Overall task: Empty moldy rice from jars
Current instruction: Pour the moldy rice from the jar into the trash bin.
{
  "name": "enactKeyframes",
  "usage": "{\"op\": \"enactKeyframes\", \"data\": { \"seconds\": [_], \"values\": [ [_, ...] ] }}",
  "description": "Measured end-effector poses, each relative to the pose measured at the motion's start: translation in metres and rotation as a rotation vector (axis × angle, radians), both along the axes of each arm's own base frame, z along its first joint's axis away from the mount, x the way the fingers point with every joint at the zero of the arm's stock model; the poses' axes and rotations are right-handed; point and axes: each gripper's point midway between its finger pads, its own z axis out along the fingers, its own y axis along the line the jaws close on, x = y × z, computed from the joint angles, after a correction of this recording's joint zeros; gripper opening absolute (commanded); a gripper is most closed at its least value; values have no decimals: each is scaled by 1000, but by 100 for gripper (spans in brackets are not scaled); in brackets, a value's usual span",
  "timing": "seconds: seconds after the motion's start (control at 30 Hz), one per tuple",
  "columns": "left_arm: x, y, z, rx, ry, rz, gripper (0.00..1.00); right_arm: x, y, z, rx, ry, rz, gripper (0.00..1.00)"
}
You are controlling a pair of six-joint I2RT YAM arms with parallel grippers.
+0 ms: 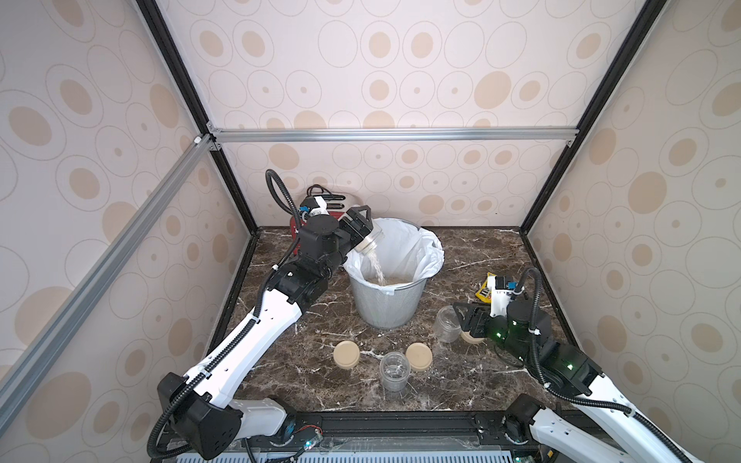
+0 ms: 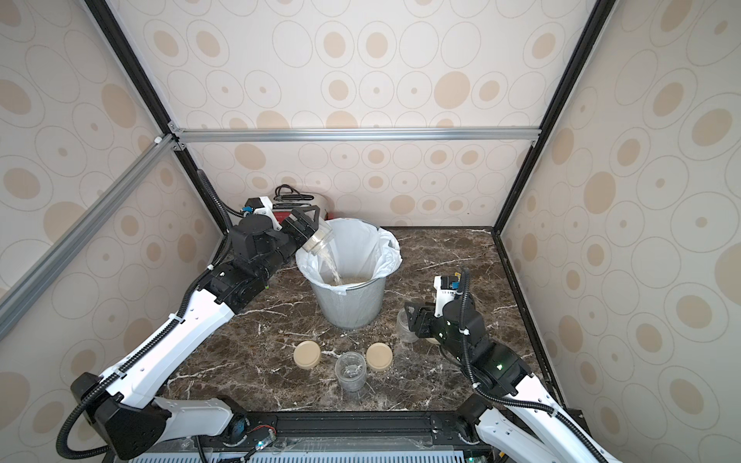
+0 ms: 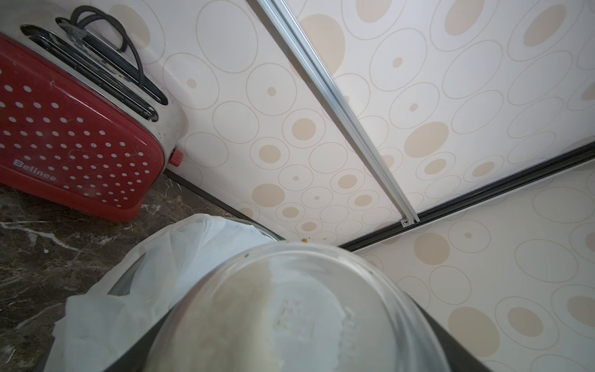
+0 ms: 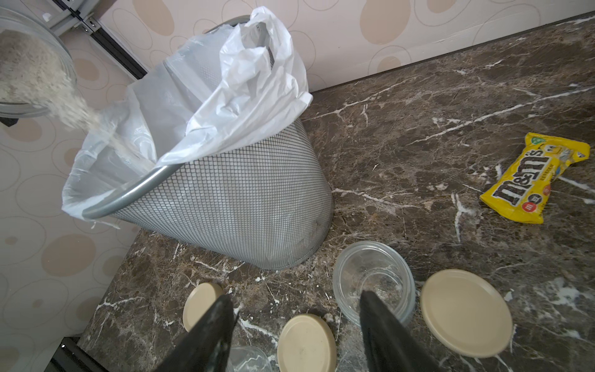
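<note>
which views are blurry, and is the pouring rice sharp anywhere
Left wrist view: the held jar is too close, a soft blur, while the toaster is crisp. Right wrist view: the falling rice smears into a streak, the right gripper is dark and soft, the candy bag sharp. In both top views: even light, rice a thin pale streak.

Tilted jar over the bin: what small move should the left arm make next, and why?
Probably tip the jar slightly steeper: rice streams from it, held in the left tool, into the bin, and the right wrist view shows plenty left inside.
</note>
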Motion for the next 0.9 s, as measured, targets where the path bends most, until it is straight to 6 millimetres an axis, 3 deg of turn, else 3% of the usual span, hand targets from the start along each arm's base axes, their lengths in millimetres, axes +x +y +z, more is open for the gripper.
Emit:
{"op": "enactKeyframes", "data": {
  "seconds": [0.23, 0.7, 0.9],
  "values": [
    [3, -3, 17, 19, -36, -10, 49, 0, 0, -2, 5, 13, -6, 64],
    [22, -14, 26, 109, -57, -27, 49, -3, -2, -10, 35, 41, -27, 64],
    [23, -16, 31, 162, -69, -41, 49, -8, -7, -23, 57, 59, -42, 65]
  ]
}}
